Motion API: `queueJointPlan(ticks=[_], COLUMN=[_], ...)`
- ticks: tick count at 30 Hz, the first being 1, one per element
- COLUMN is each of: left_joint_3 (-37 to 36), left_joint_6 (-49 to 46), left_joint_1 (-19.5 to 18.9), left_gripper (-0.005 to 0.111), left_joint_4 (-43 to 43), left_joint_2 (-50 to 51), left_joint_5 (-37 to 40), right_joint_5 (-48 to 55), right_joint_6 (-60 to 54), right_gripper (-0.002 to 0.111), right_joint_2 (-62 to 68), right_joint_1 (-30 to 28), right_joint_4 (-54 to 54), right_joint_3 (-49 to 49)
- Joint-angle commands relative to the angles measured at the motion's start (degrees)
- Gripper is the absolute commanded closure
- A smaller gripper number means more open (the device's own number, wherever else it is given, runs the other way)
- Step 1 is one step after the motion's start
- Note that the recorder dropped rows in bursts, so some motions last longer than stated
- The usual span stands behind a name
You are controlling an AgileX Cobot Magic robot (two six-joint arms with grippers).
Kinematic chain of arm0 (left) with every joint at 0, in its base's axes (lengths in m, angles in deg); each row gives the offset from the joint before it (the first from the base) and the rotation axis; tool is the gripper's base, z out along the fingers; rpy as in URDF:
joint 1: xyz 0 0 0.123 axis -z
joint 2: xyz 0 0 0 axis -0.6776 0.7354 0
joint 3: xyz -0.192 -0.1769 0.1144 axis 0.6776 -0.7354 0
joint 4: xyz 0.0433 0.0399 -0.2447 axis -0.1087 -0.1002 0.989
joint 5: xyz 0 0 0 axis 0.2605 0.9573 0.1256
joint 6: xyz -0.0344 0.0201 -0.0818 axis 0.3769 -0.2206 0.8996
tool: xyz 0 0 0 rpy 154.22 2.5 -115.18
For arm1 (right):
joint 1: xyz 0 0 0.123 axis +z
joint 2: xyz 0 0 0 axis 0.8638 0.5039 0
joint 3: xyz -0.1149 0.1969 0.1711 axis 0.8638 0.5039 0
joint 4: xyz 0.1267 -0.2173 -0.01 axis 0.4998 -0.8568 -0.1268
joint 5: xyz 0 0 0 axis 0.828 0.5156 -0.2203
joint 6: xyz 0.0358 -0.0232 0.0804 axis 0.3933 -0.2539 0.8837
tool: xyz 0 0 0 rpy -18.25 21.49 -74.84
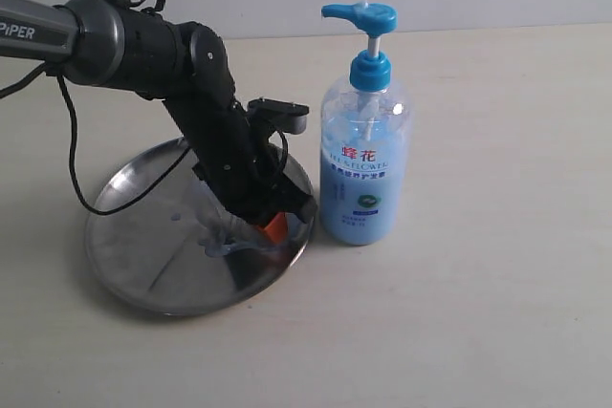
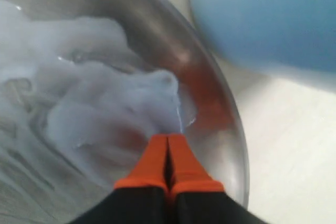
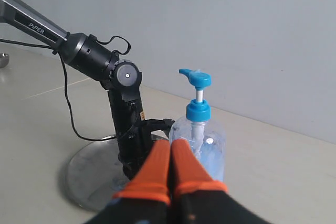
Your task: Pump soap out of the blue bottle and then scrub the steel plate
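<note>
Soap point(image 2: 105, 98) smeared on the plate point(image 1: 134, 265) — pumping looks done, scrubbing under way; left end effector point(image 2: 168, 139) clenched empty, tips in it — right end effector point(image 3: 170, 153) clenched, idle.

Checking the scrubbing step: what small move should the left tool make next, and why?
Probably sweep the left tool inward across the steel plate: its shut tips sit in the soap near the rim beside the blue bottle, while the plate's far side looks bare.
</note>
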Motion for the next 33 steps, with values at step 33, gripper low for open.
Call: queueJointPlan(ticks=[33], left_joint_3=[0.15], left_joint_6=[2.09], left_joint_1=[0.04], left_gripper=[0.107], left_joint_4=[-2.78], left_joint_2=[-0.02], left_joint_5=[-0.44], right_joint_5=[-0.5], right_joint_6=[-0.07], right_gripper=[0.108], right_joint_2=[-0.25], right_joint_1=[0.09], right_joint_4=[0.19], right_joint_3=[0.56])
